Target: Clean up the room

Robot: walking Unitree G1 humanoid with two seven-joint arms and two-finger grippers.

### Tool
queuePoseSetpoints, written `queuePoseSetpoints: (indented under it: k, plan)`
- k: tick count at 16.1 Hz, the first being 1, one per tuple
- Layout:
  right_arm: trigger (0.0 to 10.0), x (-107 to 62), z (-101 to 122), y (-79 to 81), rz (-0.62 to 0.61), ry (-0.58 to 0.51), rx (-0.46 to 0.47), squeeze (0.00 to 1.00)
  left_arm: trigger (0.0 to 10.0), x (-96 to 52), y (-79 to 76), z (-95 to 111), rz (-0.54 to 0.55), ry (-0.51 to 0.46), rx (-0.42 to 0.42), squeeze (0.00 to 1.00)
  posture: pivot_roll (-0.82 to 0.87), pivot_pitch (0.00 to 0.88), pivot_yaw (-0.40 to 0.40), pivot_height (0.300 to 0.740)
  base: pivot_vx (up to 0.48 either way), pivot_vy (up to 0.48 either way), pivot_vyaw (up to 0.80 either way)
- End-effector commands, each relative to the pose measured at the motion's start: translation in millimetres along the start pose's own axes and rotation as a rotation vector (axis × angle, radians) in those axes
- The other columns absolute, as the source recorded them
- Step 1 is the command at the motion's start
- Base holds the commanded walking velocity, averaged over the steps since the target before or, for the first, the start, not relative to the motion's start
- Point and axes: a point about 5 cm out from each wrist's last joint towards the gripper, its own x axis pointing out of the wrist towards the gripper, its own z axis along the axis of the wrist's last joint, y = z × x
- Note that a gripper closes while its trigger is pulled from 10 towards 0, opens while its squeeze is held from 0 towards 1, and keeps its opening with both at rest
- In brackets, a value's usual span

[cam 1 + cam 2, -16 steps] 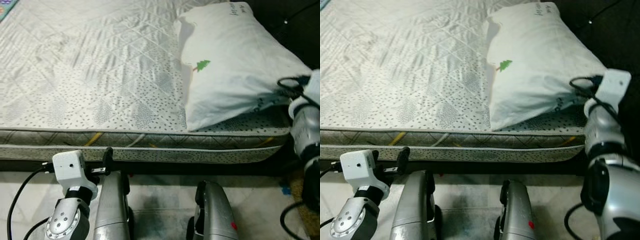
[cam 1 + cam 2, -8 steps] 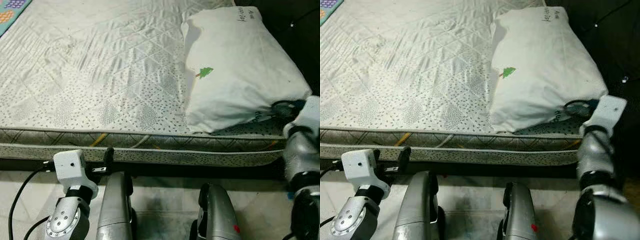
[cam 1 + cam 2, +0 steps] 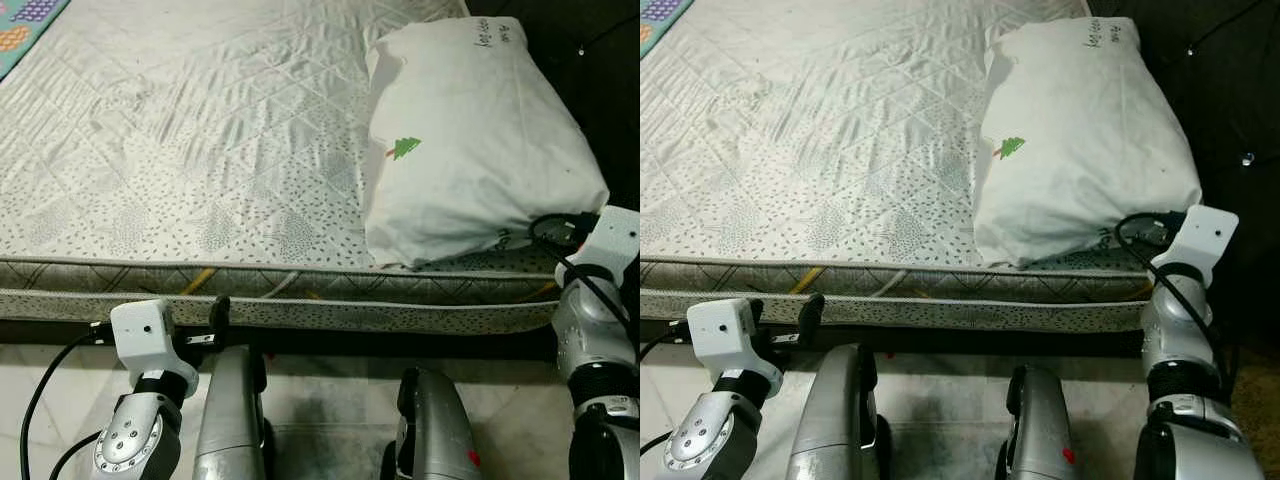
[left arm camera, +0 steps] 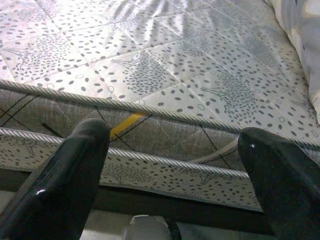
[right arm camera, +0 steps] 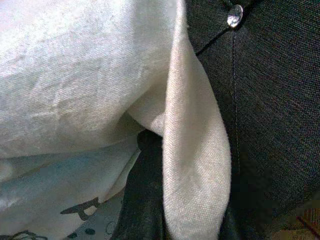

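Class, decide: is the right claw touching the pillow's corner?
Touching. In the right wrist view a fold of the pillow lies pinched between the right claw's black fingers, fabric pressed against them.

This is a bedroom in someone's home. A bed takes up most of the upper frame, its quilted, speckled mattress (image 3: 200, 170) bare of sheets, with a white pillow (image 3: 470, 140) at upper right against a dark buttoned headboard (image 3: 1230, 90). Pale tiled floor (image 3: 320, 400) runs along the bottom.
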Motion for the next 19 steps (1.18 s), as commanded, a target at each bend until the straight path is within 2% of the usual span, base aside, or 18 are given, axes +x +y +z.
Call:
queuePoseSetpoints:
  k: [1,3,4,6,8,10,12,15,16,17,19]
  plan:
    - [0.0,10.2,15,-7.6,-0.051,-0.015,0.053,0.0,10.0,-0.3,2.0,-2,0.003,0.007,0.009,0.0,0.03,0.122,-0.005,0.54,0.0,0.0,0.0]
    - [0.0,26.3,42,-16.0,-0.051,-0.032,0.071,0.0,10.0,-0.1,3.2,0,0.009,0.002,0.01,0.0,0.04,0.125,-0.006,0.54,0.0,0.0,0.0]
    - [0.0,29.3,48,-19.3,-0.052,-0.032,0.072,0.0,10.0,-0.5,3.8,0,0.01,0.002,0.01,0.0,0.04,0.125,-0.006,0.54,0.0,0.0,0.0]
    - [0.0,42.6,85,-34.8,-0.07,-0.064,0.041,0.0,10.0,-2.7,7.0,-1,0.022,0.005,0.015,0.0,0.04,0.126,-0.008,0.54,0.0,0.0,0.0]
    - [0.0,48.4,108,-39.7,-0.092,-0.09,0.062,0.0,10.0,-3.1,6.8,-1,0.027,0.004,0.014,0.0,0.04,0.128,-0.01,0.54,0.0,0.0,0.0]
    - [0.0,49.9,118,-50.7,-0.149,-0.095,0.105,0.0,10.0,-3.6,7.0,0,0.03,0.002,0.015,0.0,0.05,0.126,-0.012,0.54,0.0,0.0,0.0]
    - [0.0,46.5,108,-67.3,-0.212,-0.067,0.093,0.0,10.0,-3.5,7.9,0,0.034,0.001,0.017,0.0,0.05,0.126,-0.011,0.54,0.0,0.0,0.0]
    - [0.0,32.7,70,-98.5,-0.3,0.018,0.066,0.0,10.0,-1.6,7.1,0,0.028,0.001,0.017,0.0,0.03,0.121,-0.006,0.54,0.0,0.0,0.0]
    - [0.0,31.0,66,-101.5,-0.307,0.025,0.063,0.0,10.0,-1.2,7.1,-1,0.028,0.001,0.017,0.0,0.03,0.121,-0.006,0.54,0.0,0.0,0.0]
    - [0.0,22.3,49,-114.0,-0.344,0.057,0.066,0.0,10.0,0.3,7.3,-1,0.023,0.002,0.016,0.0,0.02,0.114,0.003,0.54,0.0,0.0,0.0]
    - [0.0,11.1,25,-116.4,-0.32,0.079,0.012,0.0,10.0,5.7,3.6,-2,0.0,0.001,0.014,0.0,0.0,0.105,0.013,0.54,0.0,0.0,0.0]
